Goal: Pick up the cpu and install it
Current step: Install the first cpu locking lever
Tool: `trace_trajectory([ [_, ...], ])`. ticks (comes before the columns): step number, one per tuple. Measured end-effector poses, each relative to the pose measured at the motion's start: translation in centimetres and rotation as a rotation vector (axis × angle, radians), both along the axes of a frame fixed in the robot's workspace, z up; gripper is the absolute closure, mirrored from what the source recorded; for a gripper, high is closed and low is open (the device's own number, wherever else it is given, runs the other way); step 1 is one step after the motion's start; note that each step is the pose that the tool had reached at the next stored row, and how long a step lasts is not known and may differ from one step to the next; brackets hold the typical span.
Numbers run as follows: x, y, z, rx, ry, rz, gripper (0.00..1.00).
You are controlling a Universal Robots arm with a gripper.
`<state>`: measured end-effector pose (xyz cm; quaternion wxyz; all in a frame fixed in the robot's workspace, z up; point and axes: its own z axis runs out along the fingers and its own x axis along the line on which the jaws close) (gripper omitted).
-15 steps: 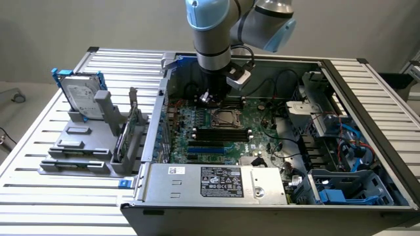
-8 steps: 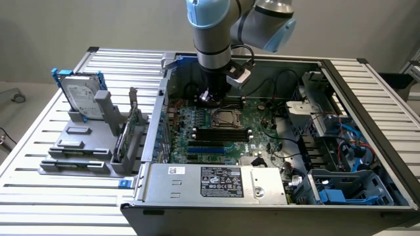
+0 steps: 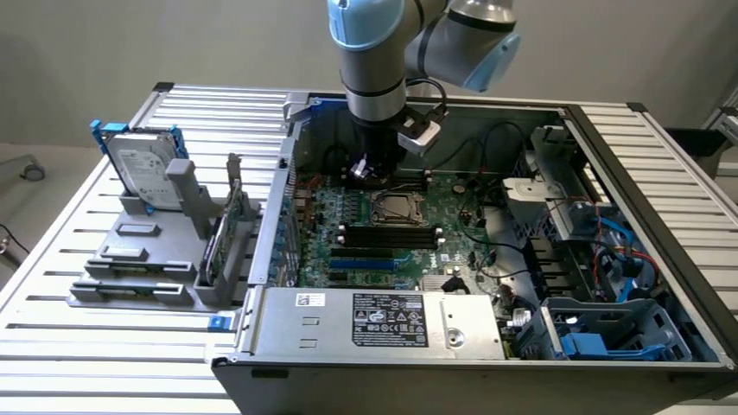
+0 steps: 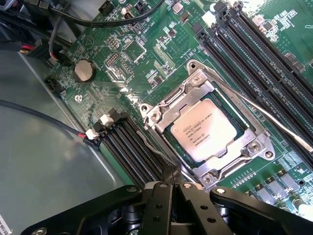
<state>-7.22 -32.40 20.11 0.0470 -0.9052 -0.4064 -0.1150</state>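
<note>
The cpu [image 4: 210, 129], a small square chip with a silvery top and printed text, lies flat inside the metal-framed socket [image 4: 161, 110] on the green motherboard [image 4: 142, 54]. In the exterior view the cpu [image 3: 398, 207] sits in the middle of the board inside the open computer case. My gripper [image 4: 170, 175] is shut with nothing between its black fingers [image 4: 159, 196], and its tips hang just beside one corner of the socket frame. In the exterior view the gripper [image 3: 366, 170] stands low over the board, a little to the socket's far left.
Black memory slots [image 4: 264, 63] run on both sides of the socket, and a thin metal lever [image 4: 266, 115] crosses one edge. A coin battery [image 4: 83, 71] and black cables [image 4: 98, 19] lie nearby. Outside the case, a hard drive [image 3: 144, 164] stands on a grey rack [image 3: 144, 259].
</note>
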Motion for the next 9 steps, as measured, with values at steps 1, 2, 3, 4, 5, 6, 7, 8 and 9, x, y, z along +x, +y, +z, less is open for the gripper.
trace_trajectory([
  [1,0.00,0.00,0.00,-0.0001,0.0001,0.001,0.89],
  [2,0.00,0.00,-0.02,-0.0001,0.0000,0.001,0.89],
  [3,0.00,0.00,-0.03,0.0000,0.0001,0.002,0.89],
  [4,0.00,0.00,-0.05,0.0000,0.0001,0.003,0.89],
  [5,0.01,0.01,-0.08,0.0000,0.0000,0.004,0.89],
  [6,0.01,0.01,-0.11,0.0001,0.0000,0.004,0.89],
  [7,0.01,0.01,-0.13,-0.0001,0.0000,0.005,0.89],
  [8,0.01,0.01,-0.16,-0.0001,0.0001,0.006,0.89],
  [9,0.02,0.01,-0.17,-0.0003,0.0002,0.007,0.89],
])
